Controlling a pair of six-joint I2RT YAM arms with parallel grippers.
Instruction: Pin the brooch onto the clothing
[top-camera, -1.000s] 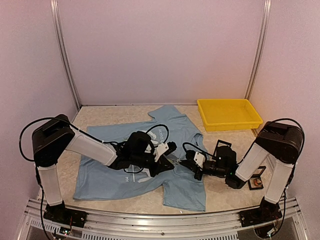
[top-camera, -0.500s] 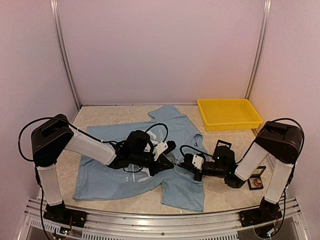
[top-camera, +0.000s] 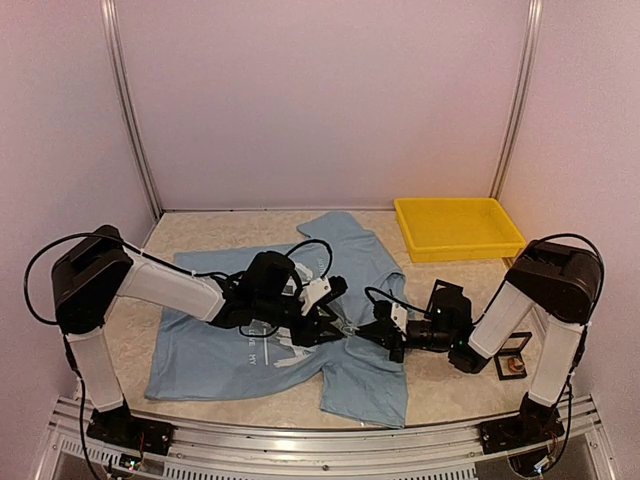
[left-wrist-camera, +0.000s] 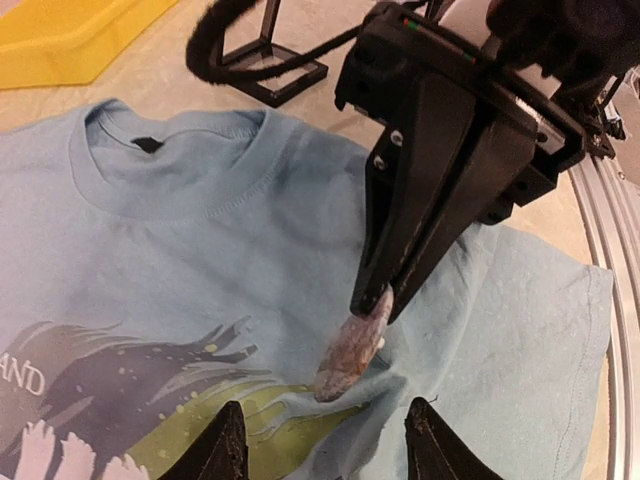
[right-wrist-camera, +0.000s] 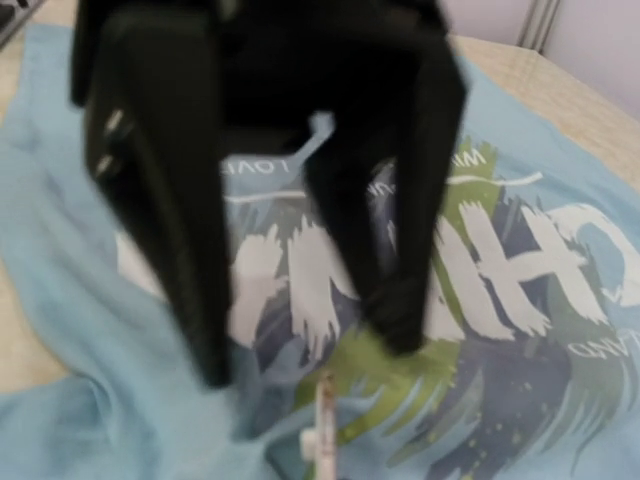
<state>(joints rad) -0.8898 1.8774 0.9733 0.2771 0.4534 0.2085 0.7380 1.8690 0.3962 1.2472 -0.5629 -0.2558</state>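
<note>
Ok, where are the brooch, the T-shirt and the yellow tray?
brooch (left-wrist-camera: 350, 358), left wrist view, its middle.
T-shirt (left-wrist-camera: 200, 265), left wrist view, plain cloth below the collar.
yellow tray (top-camera: 468, 250), top external view, its near wall.

A robot lab cell: bare white walls (top-camera: 320, 100) and metal posts (top-camera: 128, 110) enclose a desk (top-camera: 200, 232); arms (top-camera: 170, 288) bolted to its rail (top-camera: 300, 438).

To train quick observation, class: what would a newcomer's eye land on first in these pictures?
A light blue T-shirt lies spread across the table. Over its chest print the right gripper pinches a small brooch against the cloth, the left gripper open close by. A bright yellow tray sits back right.
</note>
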